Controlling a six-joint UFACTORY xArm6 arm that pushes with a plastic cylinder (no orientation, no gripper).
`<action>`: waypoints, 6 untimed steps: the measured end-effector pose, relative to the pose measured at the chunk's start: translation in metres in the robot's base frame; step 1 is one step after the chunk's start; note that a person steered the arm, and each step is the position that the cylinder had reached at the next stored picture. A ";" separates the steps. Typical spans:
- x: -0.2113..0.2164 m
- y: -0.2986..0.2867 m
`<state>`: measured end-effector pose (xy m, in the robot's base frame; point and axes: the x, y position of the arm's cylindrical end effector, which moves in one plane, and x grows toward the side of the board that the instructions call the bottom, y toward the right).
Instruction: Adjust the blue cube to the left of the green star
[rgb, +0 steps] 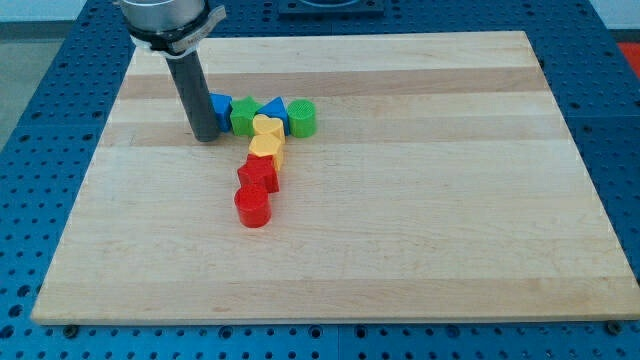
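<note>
On the wooden table (420, 220), my tip (206, 137) touches the blue cube (220, 106) from its 9 o'clock side. The cube touches the green star (243, 116) at its 3 o'clock. My tool is a plain rod with nothing that opens or closes.

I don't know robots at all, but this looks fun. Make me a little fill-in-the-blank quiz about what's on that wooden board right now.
1. My tip touches the ____ cube from the view's left.
2. Right of that cube sits the ____ star.
3. The block nearest the view's bottom is the ____ cylinder.
4. The green cylinder ends the top row on the view's ____.

Missing words: blue; green; red; right
</note>
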<state>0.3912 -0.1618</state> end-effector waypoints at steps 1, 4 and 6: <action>0.009 0.000; 0.044 -0.039; -0.025 -0.117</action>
<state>0.3665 -0.2786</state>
